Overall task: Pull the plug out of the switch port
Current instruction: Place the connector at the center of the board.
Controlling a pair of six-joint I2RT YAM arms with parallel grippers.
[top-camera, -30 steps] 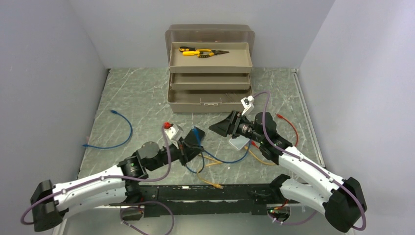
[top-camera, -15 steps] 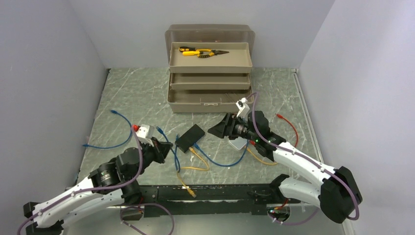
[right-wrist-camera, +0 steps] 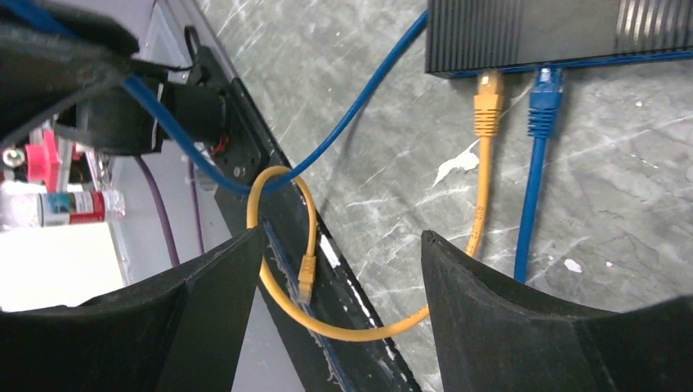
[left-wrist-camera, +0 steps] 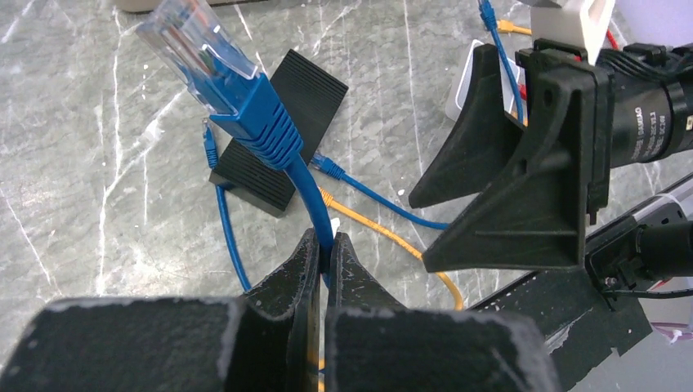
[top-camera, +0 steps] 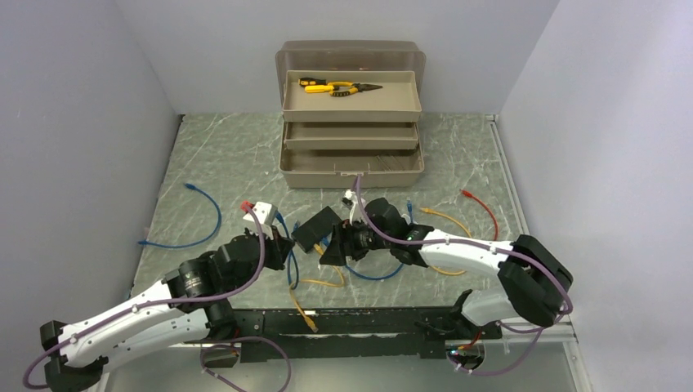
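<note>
Because the switch [top-camera: 317, 227] is a light box lying loose on the surface [top-camera: 221, 155], it will probably slide unless pinned while a plug is drawn. An orange plug [right-wrist-camera: 488, 102] and a blue plug [right-wrist-camera: 543, 100] sit in ports along one long edge of the switch. Each looks stiff and is best pinched at its boot, not by the limp cord. Over their cords, just short of the switch, the right jaws hang released. Beside the switch, the left jaws are clenched on a blue cable [left-wrist-camera: 315, 204] whose free plug [left-wrist-camera: 221, 73] points upward.
</note>
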